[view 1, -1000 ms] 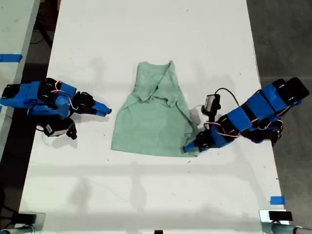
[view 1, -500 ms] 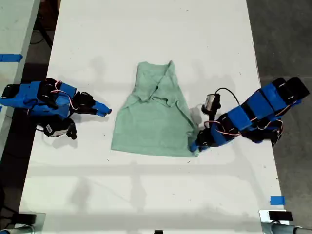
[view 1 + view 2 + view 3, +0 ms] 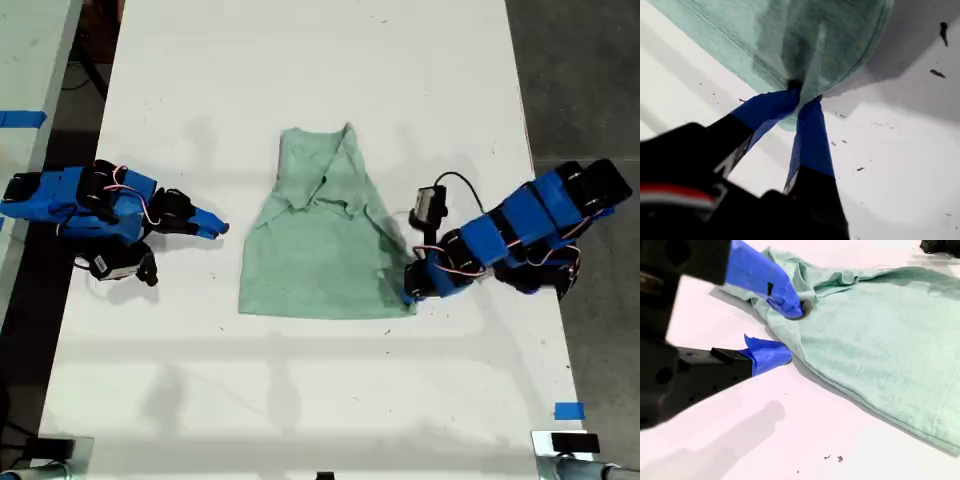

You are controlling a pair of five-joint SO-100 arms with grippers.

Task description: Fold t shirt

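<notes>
With its sides apparently turned in but no crosswise fold made, the pale mint-green fabric t shirt (image 3: 322, 240) lies mid-table, my first gripper (image 3: 801, 98) pinching its four-o'clock hem corner, my second gripper (image 3: 788, 333) spread beside it at nine o'clock.

A white table (image 3: 310, 60) – grey floor (image 3: 575, 70) on the exterior view's right.

First tool (image 3: 802, 97) pinched closed; second tool (image 3: 785, 332) agape, idle.

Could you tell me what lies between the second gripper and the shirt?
Only bare white table: in the exterior view, my open second gripper stops short of the shirt.
</notes>
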